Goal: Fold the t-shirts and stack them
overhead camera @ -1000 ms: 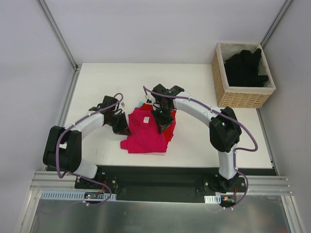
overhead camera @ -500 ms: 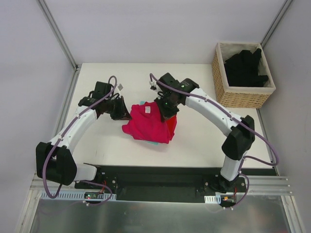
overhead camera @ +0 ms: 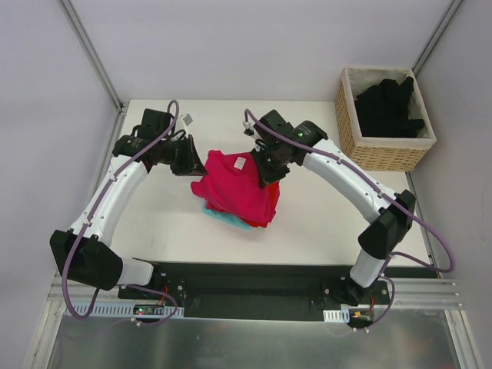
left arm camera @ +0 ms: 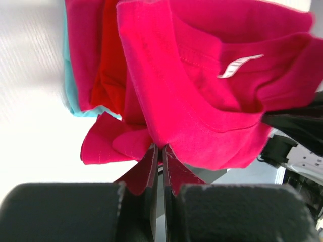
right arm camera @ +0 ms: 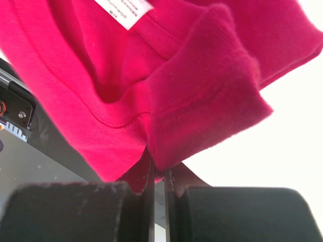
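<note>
The pink shirt (overhead camera: 231, 183) hangs over mid-table (overhead camera: 154, 223), its 2 upper edges pinched tight by the left gripper (left arm camera: 160, 154) and right gripper (right arm camera: 159, 169). It looks soft, light and floppy; seams likely grip best.

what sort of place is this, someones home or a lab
Most likely a lab bench: a white table boxed in by plain panels, two robot arms bolted to a rail, a basket of black shirts.

Robotics lab cell: bare white walls (overhead camera: 254, 46), white table (overhead camera: 169, 224), robot arms (overhead camera: 115, 192) on a metal rail (overhead camera: 438, 290)
</note>
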### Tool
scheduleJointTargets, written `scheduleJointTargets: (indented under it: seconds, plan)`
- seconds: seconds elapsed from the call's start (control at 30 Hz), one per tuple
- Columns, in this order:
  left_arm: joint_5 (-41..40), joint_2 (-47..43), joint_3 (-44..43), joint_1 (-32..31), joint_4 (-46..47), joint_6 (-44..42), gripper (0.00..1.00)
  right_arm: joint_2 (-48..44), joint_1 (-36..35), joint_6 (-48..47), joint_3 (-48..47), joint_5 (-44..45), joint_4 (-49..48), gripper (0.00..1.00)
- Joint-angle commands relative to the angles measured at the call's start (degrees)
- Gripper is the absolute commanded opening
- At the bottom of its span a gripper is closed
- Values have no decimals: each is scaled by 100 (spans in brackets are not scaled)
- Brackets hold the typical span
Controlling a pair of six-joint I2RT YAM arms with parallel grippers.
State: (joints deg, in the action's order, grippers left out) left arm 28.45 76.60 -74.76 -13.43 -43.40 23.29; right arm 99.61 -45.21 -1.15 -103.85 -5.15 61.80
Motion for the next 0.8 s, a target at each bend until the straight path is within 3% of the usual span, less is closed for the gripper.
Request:
scheduleJointTargets:
  seconds: [0.0,0.2,0.77]
  plan:
    - [-41,101,-871,25,-643,-175,0,-258,12,97,-30,93,25,1]
    - [-173,171,-1576,25,-1171,-132,0,-285,30,255,-126,101,-10,1]
    - [117,707,-1374,25,-1004,-132,0,-451,188,483,313,190,16,1]
